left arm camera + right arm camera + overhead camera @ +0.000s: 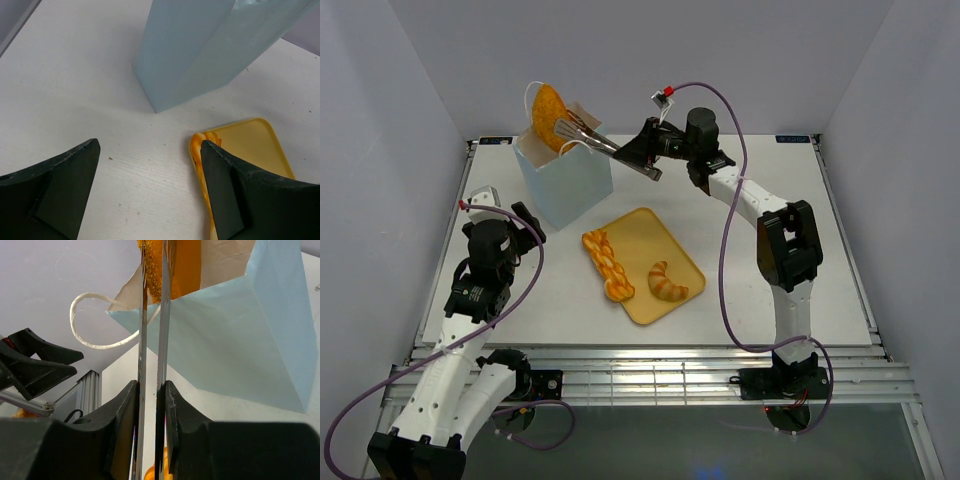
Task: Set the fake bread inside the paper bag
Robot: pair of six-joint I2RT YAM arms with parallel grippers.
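- One pair of metal tongs (605, 145) sits in the right gripper (150, 386), whose two fingers press on the tongs' two arms from either side, squeezing them nearly together.
- One golden loaf (548, 115) is pinched between the tongs' tips. It stands on end at the open mouth of the paper bag (565, 185), with most of it above the rim. In the right wrist view its lower end is hidden behind the bag's near wall.
- One bag is present: pale blue, upright on the table (770, 200), near the far left corner. One of its two white cord handles (100, 346) loops out to the side of the tongs; the other shows only in the top view, by the loaf.
- One yellow tray (650, 235) lies flat just beside the bag, toward the middle of the table, and two bread pieces rest on it.
- One orange braid (607, 262) lies along the tray's left edge.
- One croissant (667, 282) lies near the tray's front corner, apart from the braid.
- Three bread pieces show in all: one in the tongs and two on the tray.
- The left gripper (149, 145) hangs over bare table by the bag's near corner, its two fingers spread wide and holding nothing.
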